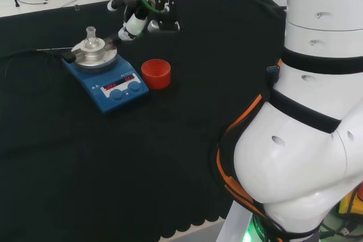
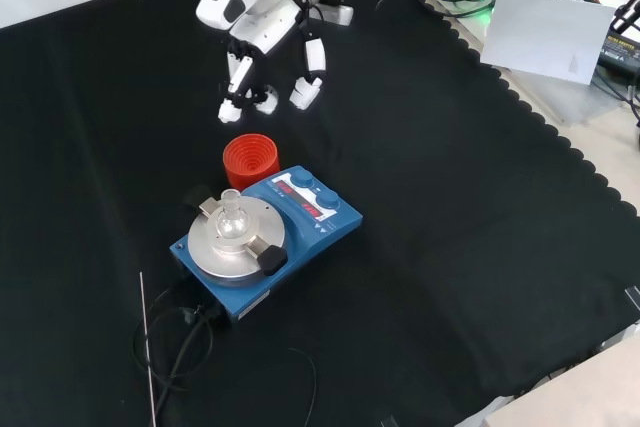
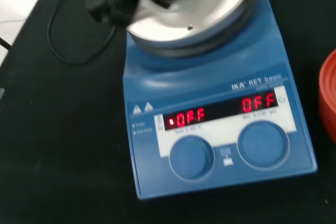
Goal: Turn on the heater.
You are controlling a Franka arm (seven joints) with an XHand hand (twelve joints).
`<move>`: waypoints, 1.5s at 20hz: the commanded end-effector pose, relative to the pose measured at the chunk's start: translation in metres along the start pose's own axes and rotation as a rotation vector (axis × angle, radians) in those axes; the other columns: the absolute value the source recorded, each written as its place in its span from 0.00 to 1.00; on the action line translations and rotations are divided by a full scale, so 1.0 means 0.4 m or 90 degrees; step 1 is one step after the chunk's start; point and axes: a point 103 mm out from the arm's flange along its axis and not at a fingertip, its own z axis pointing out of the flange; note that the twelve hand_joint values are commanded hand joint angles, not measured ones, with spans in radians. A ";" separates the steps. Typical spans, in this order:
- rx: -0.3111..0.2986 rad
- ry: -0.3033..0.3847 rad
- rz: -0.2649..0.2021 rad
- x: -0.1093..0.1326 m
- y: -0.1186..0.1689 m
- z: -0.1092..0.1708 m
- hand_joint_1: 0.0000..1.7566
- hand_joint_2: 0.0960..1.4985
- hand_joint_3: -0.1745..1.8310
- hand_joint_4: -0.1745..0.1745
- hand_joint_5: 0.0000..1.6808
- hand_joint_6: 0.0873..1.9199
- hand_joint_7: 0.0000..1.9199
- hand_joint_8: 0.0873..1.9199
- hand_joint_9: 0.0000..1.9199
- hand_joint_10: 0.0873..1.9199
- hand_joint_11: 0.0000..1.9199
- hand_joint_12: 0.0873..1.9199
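The heater (image 1: 108, 80) is a blue box with a round silver top plate, two blue knobs and two lit red displays. A small clear flask (image 1: 91, 39) stands on the plate. In the front view the heater (image 2: 320, 232) sits mid-cloth with the flask (image 2: 231, 215) on it. The hand (image 2: 262, 22) hangs above the cloth beyond a red ribbed stand (image 2: 249, 159), apart from the heater, its fingers (image 2: 305, 87) relaxed and pointing down, holding nothing. In the head view the hand (image 1: 139, 18) is behind the heater. The wrist view shows the heater's front (image 3: 220, 93) and its knobs (image 3: 192, 157) close up.
The red stand (image 1: 156, 73) sits right beside the heater's knob end. A black cable (image 2: 185, 332) and a thin rod (image 2: 146, 337) lie at the heater's back. The arm's white links (image 1: 306, 111) stand at the head view's right. A white sheet (image 2: 550, 32) lies off the cloth.
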 end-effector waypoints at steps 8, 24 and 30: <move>0.129 -0.137 0.046 -0.014 -0.103 0.106 0.77 0.39 0.52 0.43 0.14 0.00 0.80 0.82 0.95 0.68 0.96 0.65; 0.297 -0.213 0.085 0.011 -0.147 0.179 0.92 0.24 0.80 0.55 0.01 0.00 0.90 0.93 1.00 0.87 0.96 0.84; 0.348 -0.227 0.082 0.046 -0.159 0.179 0.92 0.23 0.80 0.56 0.00 0.00 0.91 0.93 1.00 0.87 0.96 0.84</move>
